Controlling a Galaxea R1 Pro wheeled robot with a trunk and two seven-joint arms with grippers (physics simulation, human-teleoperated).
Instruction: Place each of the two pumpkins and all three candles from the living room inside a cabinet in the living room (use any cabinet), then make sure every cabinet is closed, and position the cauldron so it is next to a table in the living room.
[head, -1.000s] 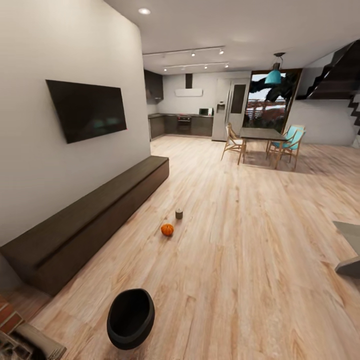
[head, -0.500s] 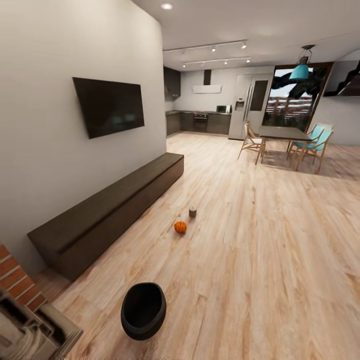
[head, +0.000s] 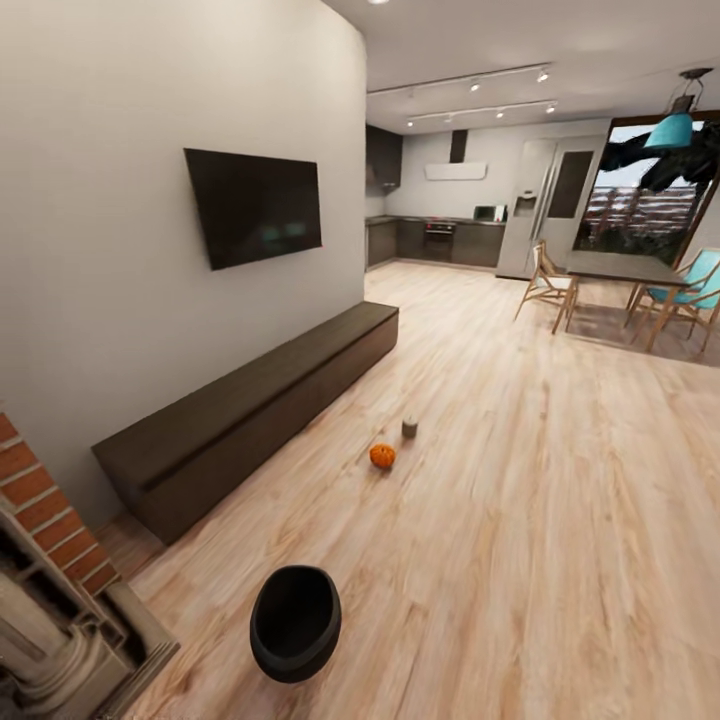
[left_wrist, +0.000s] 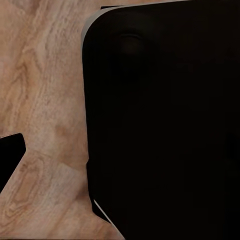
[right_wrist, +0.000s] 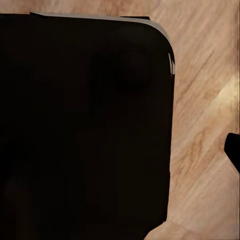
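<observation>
A black round cauldron (head: 295, 622) stands on the wood floor close in front of me. Farther off, a small orange pumpkin (head: 382, 456) lies on the floor, with a short grey candle (head: 409, 428) just beyond it. The long low dark-brown cabinet (head: 262, 405) runs along the left wall under the TV, its fronts shut. Both wrist views look down at a large black body over the floor. A black sliver at the edge of each wrist view could be a finger; whether the grippers are open or shut does not show.
A brick fireplace (head: 45, 560) fills the near left corner. A dark TV (head: 257, 204) hangs on the white wall. A dining table (head: 625, 270) with chairs stands at the far right, with the kitchen behind it. Wide wood floor stretches ahead.
The camera has swung left, so the whole picture has shifted right and more of the brick fireplace shows. The cauldron, pumpkin and candle have stayed where they were on the floor.
</observation>
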